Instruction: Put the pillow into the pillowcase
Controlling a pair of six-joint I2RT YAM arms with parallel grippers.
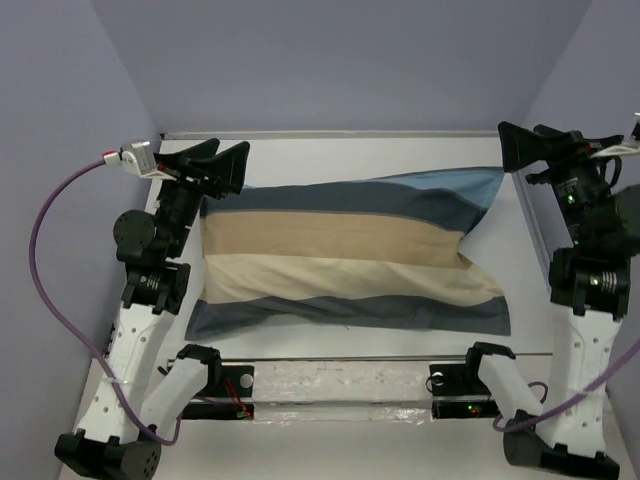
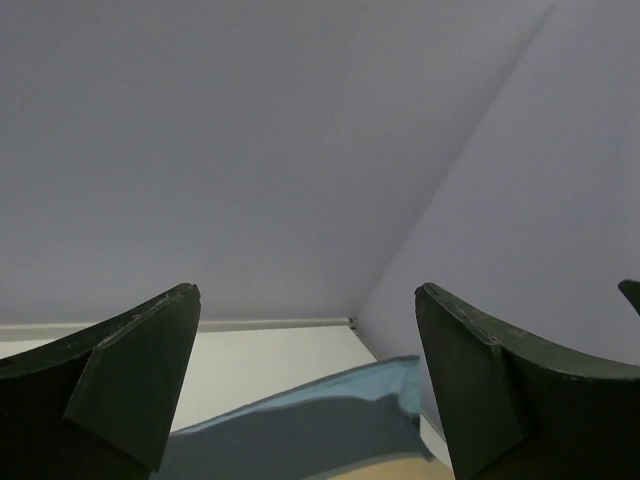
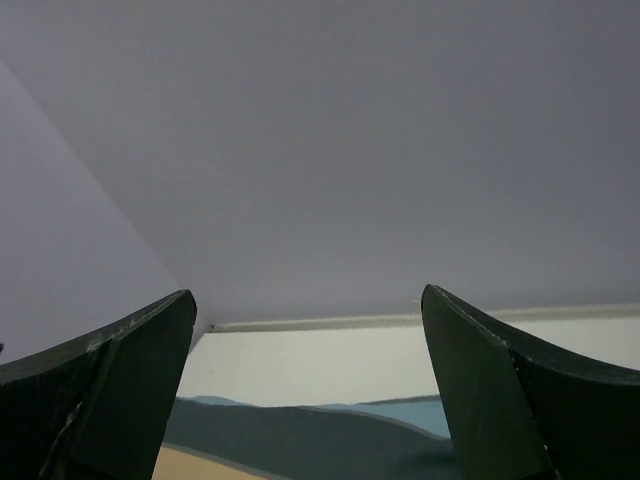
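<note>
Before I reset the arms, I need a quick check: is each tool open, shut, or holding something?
Left tool: open, holding nothing.
Right tool: open, holding nothing.

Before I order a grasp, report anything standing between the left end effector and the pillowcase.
Nothing visible does. The left end effector, open, is raised high over the far-left end of the pillowcase. Its wrist view shows only that cloth, the table and the wall.

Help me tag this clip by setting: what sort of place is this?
Probably a robot lab booth: left arm and right arm bolted to a white table, plain lilac walls boxing it in, a striped pillowcase laid between.
</note>
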